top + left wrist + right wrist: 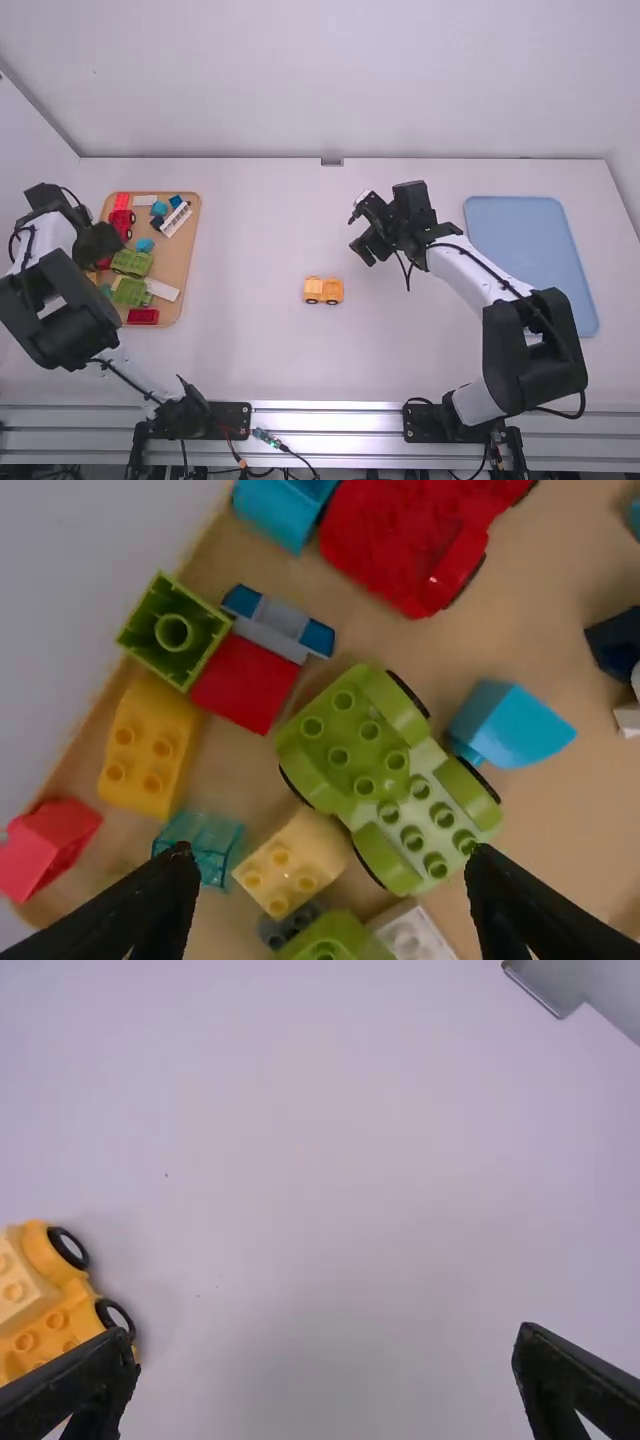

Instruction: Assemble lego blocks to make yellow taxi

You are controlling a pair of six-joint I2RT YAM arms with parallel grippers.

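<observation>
My left gripper (pixel 98 244): fingers wide apart, empty, above block tray (pixel 176 260) | My right gripper (pixel 359 232): fingers wide apart, empty, near yellow car (pixel 314 292).

1. The table (pixel 250 370) is white, smooth and flat, with a few tiny dark specks on its top.
2. A tan tray (pixel 180 255) lies toward its left side.
3. A yellow toy car (pixel 323 290) stands upright near the middle — studs up, black-tired wheels down — well apart from both side pieces.
4. A light blue tray (pixel 520 235) with rounded corners lies flat toward the right side.
</observation>
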